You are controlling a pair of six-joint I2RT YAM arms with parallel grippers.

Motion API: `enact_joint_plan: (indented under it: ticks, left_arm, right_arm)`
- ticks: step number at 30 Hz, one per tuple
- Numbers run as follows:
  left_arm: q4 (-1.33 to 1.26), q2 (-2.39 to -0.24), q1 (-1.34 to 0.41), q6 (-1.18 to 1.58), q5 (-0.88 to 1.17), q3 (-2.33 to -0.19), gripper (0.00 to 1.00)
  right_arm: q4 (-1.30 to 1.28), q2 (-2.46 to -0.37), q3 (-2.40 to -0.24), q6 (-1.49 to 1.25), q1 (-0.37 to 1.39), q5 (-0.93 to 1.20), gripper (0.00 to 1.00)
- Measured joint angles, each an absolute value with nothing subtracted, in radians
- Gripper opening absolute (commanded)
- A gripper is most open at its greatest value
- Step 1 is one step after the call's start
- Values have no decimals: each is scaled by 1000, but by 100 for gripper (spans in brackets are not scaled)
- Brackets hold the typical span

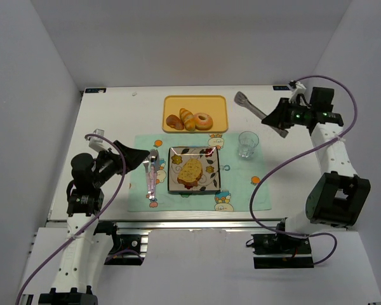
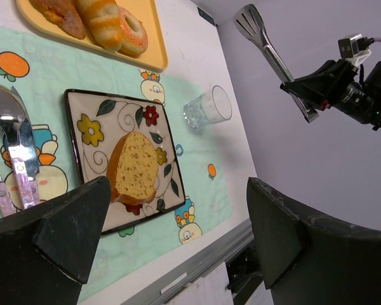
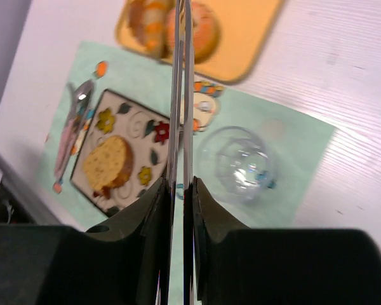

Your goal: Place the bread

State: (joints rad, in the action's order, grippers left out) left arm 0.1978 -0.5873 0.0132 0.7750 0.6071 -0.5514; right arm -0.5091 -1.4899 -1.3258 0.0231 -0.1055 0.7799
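Now my right tool [image 1: 279, 118] is clenched on the tongs [image 1: 253, 107], raised over the far right of the bench [image 1: 114, 114]. My left tool [image 1: 138, 159] hangs released. The bread [image 1: 190, 170] lies flat on the flowered plate [image 1: 211, 159], just right of my left tool and well left of the right one.

In my right wrist view, the blurred silver metal tongs [image 3: 178, 76] cover part of the yellow plastic tray [image 3: 254, 38], which the top edge crops.
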Motion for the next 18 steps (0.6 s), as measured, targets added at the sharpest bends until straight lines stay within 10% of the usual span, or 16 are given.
enact_joint_plan:
  ticks: [18]
  left_arm:
    - [202,-587,13,768,610,-551,98]
  right_arm:
    - [-300,-1568,-1032,208,-262,200,8]
